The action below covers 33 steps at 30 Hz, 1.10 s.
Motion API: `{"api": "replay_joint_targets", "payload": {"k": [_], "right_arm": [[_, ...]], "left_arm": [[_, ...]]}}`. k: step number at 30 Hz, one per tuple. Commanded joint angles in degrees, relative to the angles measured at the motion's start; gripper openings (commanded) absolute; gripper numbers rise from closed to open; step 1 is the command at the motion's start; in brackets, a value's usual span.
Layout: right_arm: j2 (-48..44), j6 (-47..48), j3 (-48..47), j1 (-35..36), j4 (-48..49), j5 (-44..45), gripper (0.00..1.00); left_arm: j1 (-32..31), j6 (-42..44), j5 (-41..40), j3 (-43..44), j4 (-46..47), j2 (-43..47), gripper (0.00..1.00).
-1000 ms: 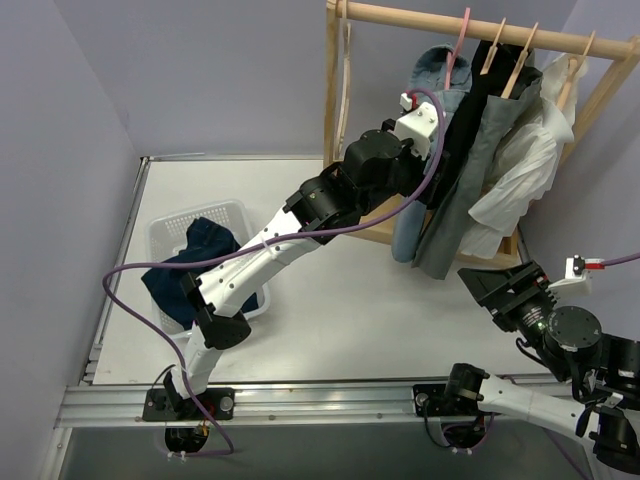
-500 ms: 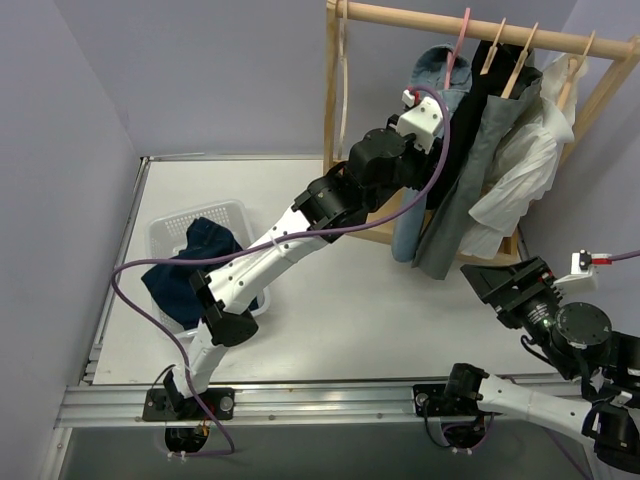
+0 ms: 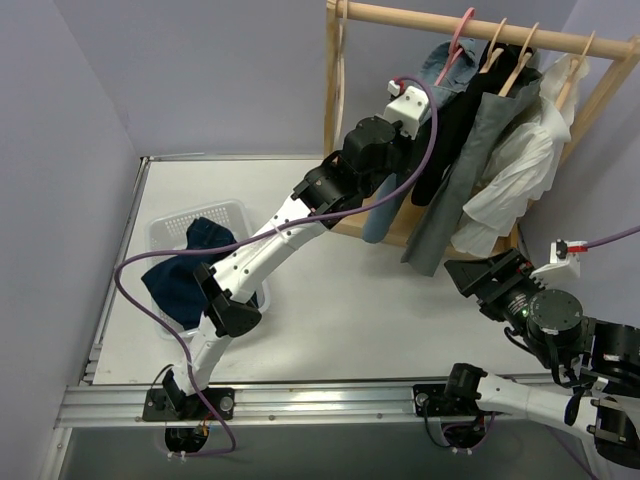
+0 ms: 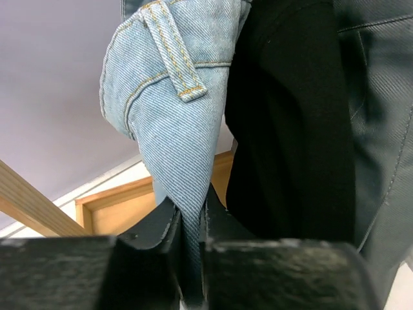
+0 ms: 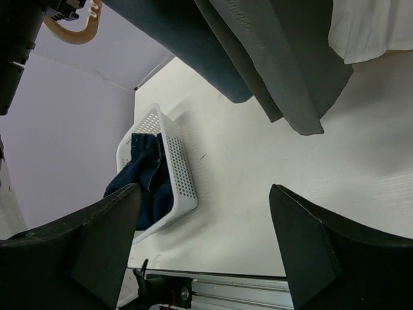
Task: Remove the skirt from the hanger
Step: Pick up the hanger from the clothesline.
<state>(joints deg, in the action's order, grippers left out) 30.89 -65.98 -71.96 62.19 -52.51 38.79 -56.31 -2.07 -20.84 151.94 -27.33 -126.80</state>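
Stitched pale denim pinched in left jaws; long grey skirt flares

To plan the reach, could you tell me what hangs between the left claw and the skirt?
A black garment hangs between the left claw, which pinches the denim, and the skirt, seen in the left wrist view.

The long mid-grey skirt hangs from a pale wooden hanger (one of several alike), hooked on the rail at about 1 o'clock in the top view. It slants down toward 7 o'clock in vertical folds and flares to a free-hanging hem.
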Motion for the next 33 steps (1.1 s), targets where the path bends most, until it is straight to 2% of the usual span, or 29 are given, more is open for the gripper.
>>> {"api": "replay_joint_targets", "payload": {"k": [1,11,15,21,28,33], "right_arm": [[3.3,1.5,-1.6,-0.2,1.9,2.7,0.76],[4.2,2.6,-0.4,-0.1,4.6,1.6,0.77],[4.9,2.4,-0.8,-0.1,3.9,1.6,0.77],[3.7,2.3,-1.8,-0.2,3.5,1.9,0.77],[3.7,2.3,-2.8,-0.1,1.4,2.4,0.77],[1.5,1.6,-3.2,-0.2,-0.2,3.1,0.77]], "left_arm": [[1.0,0.4,-0.7,2.0,4.3,0.9,0.03],[3.2,-2.1,1.6,-1.2,5.4,7.1,0.02],[4.8,-5.7,2.8,-7.3,11.3,11.8,0.02],[8.6,-13.7,9.6,-9.6,13.4,15.8,0.02],[9.3,-15.9,14.9,-9.4,12.9,18.0,0.02],[9.6,-16.9,17.1,-12.5,14.1,19.8,0.02]]}}
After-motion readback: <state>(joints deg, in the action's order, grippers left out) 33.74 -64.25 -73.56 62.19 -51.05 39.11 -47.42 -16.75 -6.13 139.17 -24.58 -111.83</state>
